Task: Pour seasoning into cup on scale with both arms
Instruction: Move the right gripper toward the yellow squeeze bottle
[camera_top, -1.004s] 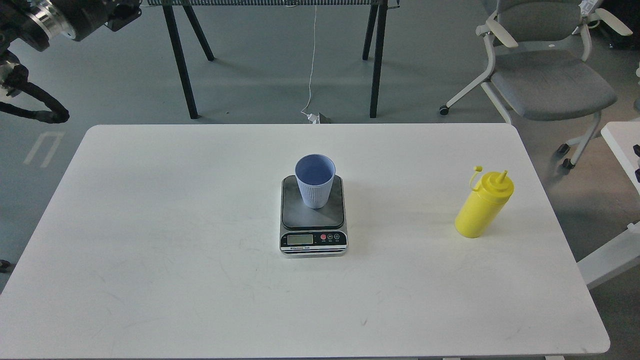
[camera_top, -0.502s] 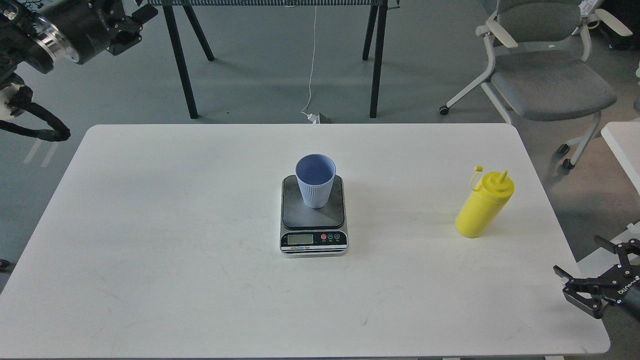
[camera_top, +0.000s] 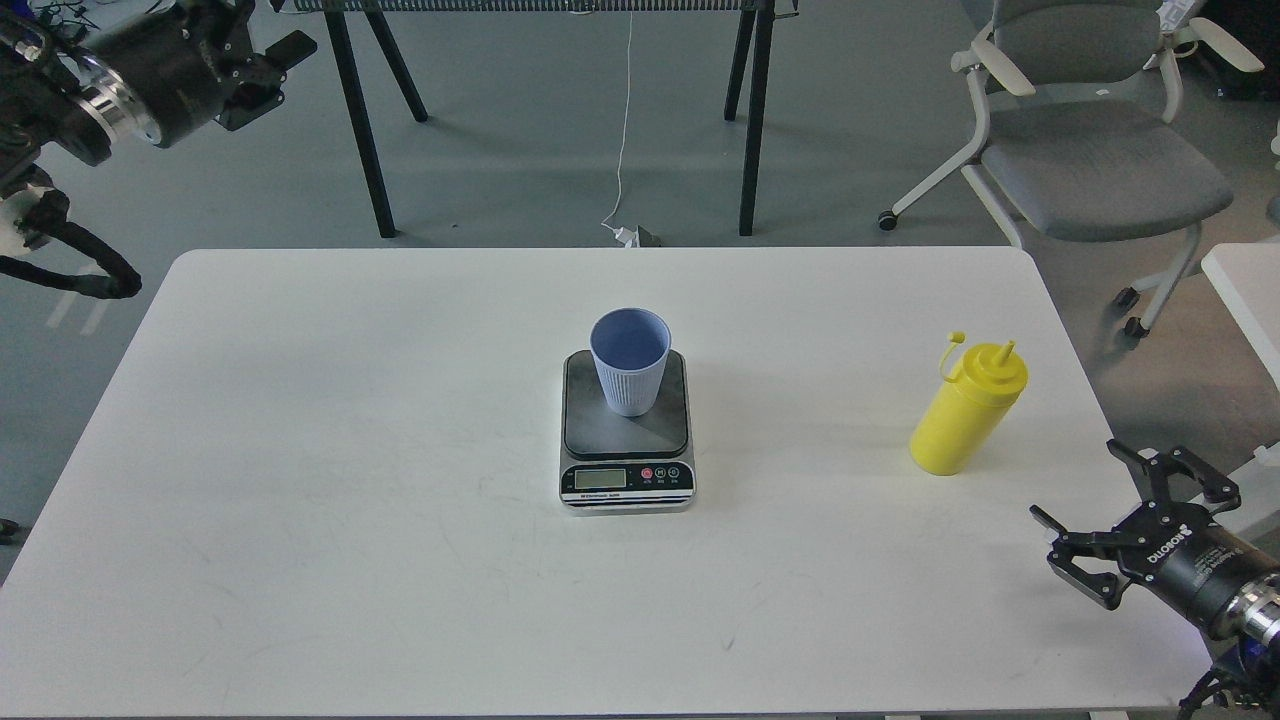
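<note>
Nearest you, the right gripper hovers over the table edge, fingers spread, empty. Beyond it stands the seasoning, upright, untouched. At centre, the cup sits on the scale. Farthest, the left gripper: finger spacing indiscernible.

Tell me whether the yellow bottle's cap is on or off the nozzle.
Off. The yellow bottle's small tethered cap sticks up beside the bare pointed nozzle.
</note>
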